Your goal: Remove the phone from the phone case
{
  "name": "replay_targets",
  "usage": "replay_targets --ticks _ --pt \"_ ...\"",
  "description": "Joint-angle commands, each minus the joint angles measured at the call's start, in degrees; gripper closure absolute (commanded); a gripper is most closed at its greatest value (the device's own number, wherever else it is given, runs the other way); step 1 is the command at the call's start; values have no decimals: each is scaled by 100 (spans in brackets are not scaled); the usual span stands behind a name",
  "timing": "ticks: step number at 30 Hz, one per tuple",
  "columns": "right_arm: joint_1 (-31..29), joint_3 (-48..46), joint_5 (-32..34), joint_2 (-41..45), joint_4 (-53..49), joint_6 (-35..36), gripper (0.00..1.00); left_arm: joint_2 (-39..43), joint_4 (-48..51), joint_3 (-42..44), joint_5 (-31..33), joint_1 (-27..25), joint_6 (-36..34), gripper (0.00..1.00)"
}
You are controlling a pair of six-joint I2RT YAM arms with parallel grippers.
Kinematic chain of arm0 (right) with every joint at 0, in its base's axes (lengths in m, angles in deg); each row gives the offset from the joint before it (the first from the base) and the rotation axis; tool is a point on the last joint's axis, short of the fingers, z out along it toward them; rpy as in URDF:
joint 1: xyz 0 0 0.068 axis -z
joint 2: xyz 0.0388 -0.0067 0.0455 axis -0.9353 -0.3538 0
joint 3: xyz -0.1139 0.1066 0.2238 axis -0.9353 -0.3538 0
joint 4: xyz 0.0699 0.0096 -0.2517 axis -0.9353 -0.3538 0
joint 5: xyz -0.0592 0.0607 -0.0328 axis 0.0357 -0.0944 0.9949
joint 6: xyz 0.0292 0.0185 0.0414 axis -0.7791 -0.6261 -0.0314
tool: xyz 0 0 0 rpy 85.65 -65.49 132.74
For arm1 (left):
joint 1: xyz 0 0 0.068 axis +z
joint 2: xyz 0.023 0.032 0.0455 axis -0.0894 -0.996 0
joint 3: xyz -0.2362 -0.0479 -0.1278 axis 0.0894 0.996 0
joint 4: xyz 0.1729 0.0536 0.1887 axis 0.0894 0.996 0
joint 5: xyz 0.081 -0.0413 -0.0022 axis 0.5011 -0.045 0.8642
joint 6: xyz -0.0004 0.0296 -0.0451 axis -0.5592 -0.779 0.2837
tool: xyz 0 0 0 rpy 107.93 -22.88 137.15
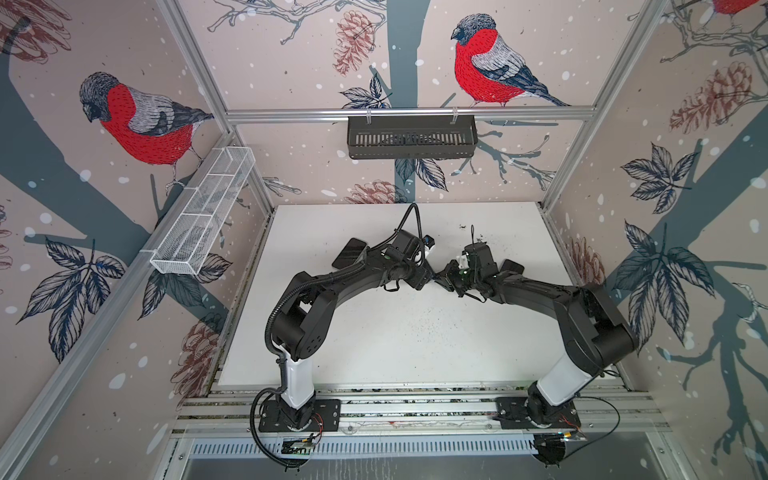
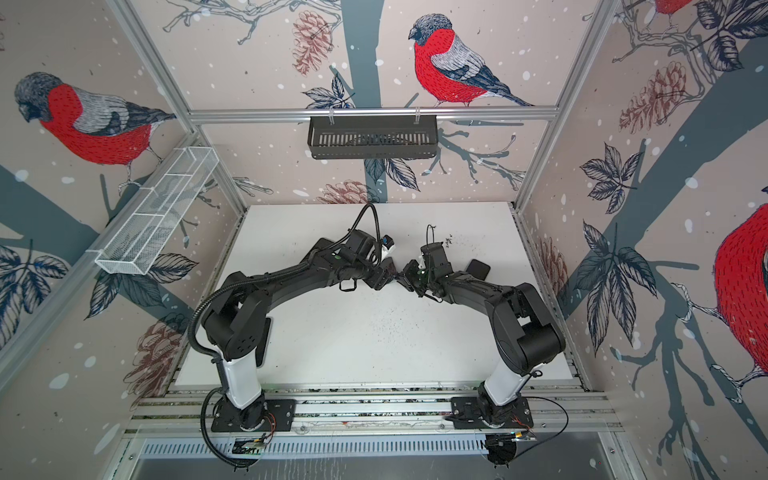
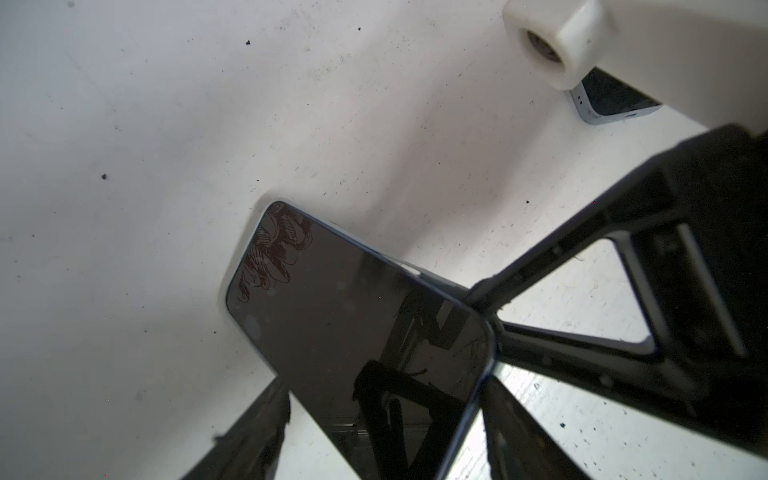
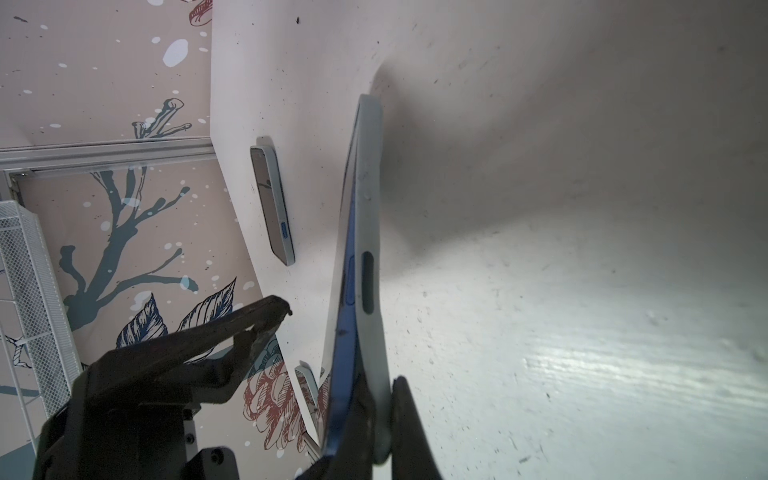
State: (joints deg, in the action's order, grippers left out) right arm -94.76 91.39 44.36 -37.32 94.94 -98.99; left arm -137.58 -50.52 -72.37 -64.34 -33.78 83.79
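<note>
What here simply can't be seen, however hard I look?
- Held phone: in both top views, the robot arms mostly cover it.
- Its phone case: right wrist view shows it only edge-on; the right gripper hides the clamped end.
- Left gripper: left wrist view's bottom edge cuts its fingers; contact with the phone unclear.
- Second phone: left wrist view, mostly behind a white block.

The phone [image 4: 344, 386] has a bright blue edge and, in the left wrist view, a glossy black screen mirroring a reddish-brown pinecone. The phone case [image 4: 371, 199] is pale grey-blue. A second phone [image 4: 272, 203] has a light blue rim and a dark face. The tabletop [image 1: 395, 340] is white with dark specks. The walls [image 1: 291, 62] are beige-pink, patterned with red-breasted grey birds, slate branches, navy leaves, brown pinecones and white dots. The basket [image 1: 411, 137] is black and the mesh basket [image 1: 199, 216] white.
</note>
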Motion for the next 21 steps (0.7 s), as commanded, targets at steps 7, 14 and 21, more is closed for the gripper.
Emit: replay_targets --ticks 7,14,21 --pt "-14 19 -343 89 183 -22 100 95 -27 29 1198 -54 -90 38" --pt "-25 -9 -346 114 219 -48 100 113 -59 41 1707 -230 -225 41" --pt "-36 -41 -345 145 237 -57 100 113 -123 54 1967 -307 -254 44"
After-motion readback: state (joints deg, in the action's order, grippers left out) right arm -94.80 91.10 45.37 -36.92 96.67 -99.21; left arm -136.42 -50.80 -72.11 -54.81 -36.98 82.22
